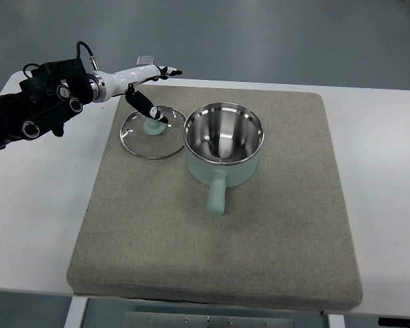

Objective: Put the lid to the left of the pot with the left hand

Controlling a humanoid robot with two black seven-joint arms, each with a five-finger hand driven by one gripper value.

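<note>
The lid point(152, 132) is lying flat just left of the pot point(224, 145), and the left hand point(140, 80) is hovering over it, fingers point(149, 108) apart, gripping nothing.

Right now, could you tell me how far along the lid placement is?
Nearly finished. Done: the glass lid lies flat on the grey mat, left of the open pot and almost touching its rim. In hand: the left hand hovers over the lid, fingers spread, one tip near the knob, gripping nothing. Left: only pulling the arm away. The right arm is out of view.
</note>
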